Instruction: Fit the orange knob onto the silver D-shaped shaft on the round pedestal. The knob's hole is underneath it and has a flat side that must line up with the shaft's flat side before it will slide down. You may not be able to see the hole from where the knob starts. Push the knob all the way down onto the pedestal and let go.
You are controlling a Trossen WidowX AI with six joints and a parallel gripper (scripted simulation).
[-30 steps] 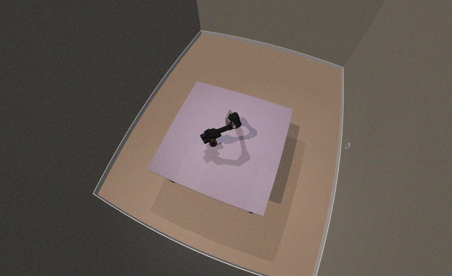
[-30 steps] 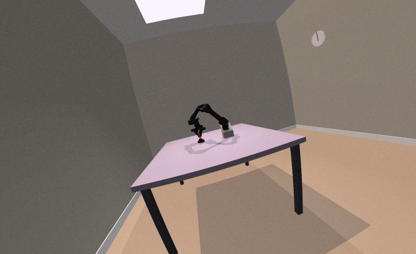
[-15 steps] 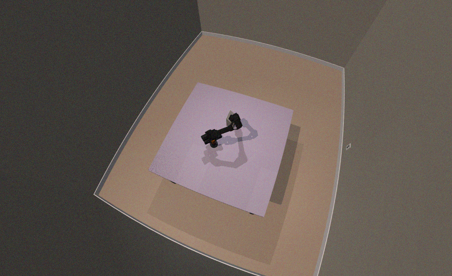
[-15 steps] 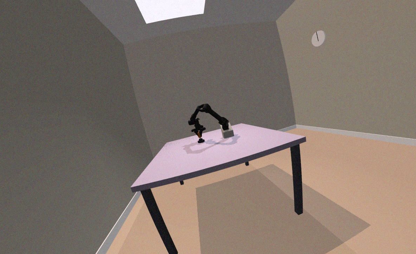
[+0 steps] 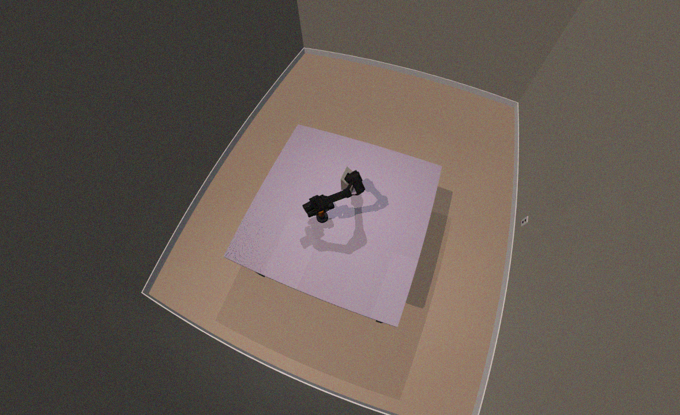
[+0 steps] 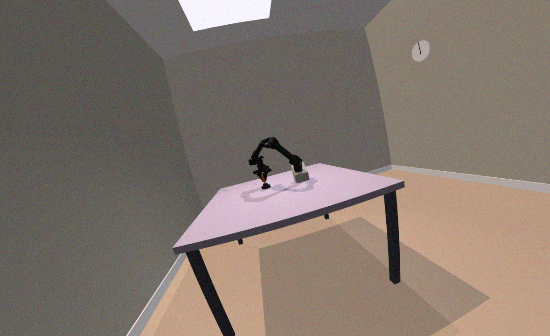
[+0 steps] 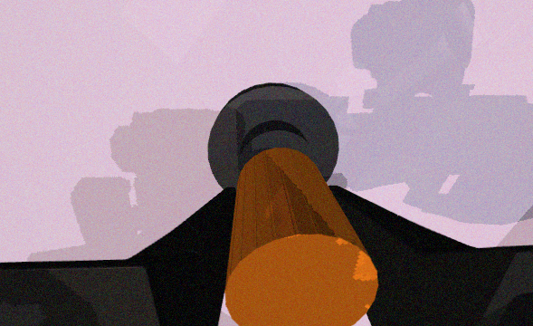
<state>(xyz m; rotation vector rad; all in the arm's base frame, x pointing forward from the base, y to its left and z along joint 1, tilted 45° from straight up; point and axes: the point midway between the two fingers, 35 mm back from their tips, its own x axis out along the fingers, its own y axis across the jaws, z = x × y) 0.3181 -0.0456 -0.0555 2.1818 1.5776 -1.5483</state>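
The orange knob (image 5: 321,212) (image 6: 263,178) (image 7: 299,281) is upright between the fingers of my gripper (image 6: 263,179) (image 7: 281,196), which is shut on it. The dark round pedestal (image 5: 322,218) (image 6: 266,186) (image 7: 271,109) stands on the table directly below. In the wrist view the knob's lower end overlaps the near part of the pedestal's raised centre. In the exterior view the knob is just above the pedestal, not down on its base. The silver shaft and its flat side are hidden behind the knob in the wrist view. The hole under the knob is out of sight.
The pale lilac table (image 5: 368,278) (image 6: 310,200) carries the arm's light grey base block (image 5: 345,177) (image 6: 302,177), behind and to the right of the pedestal in the exterior view. Shadows of the arm fall around the pedestal.
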